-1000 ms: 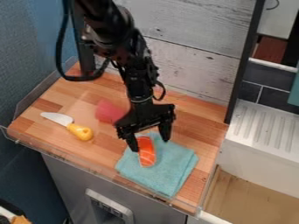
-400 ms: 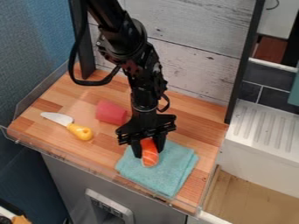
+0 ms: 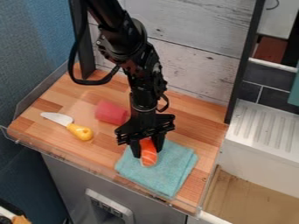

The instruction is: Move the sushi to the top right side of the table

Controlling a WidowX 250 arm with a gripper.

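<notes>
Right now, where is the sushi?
In the camera view, the sushi is below centre, over the upper-left part of the blue cloth, between the fingers of the hand.

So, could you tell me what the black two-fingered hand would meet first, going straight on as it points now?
Probably the folded teal cloth beneath the hand, though I cannot tell how close.

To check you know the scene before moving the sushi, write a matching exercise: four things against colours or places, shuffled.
1. Sushi
2. Cup
3. Knife
4. Cloth

A. Yellow handle, pale blade
B. Teal, under the sushi
C. Between the fingers of the gripper
D. Red, between knife and gripper

Pairs: 1-C; 2-D; 3-A; 4-B
</notes>
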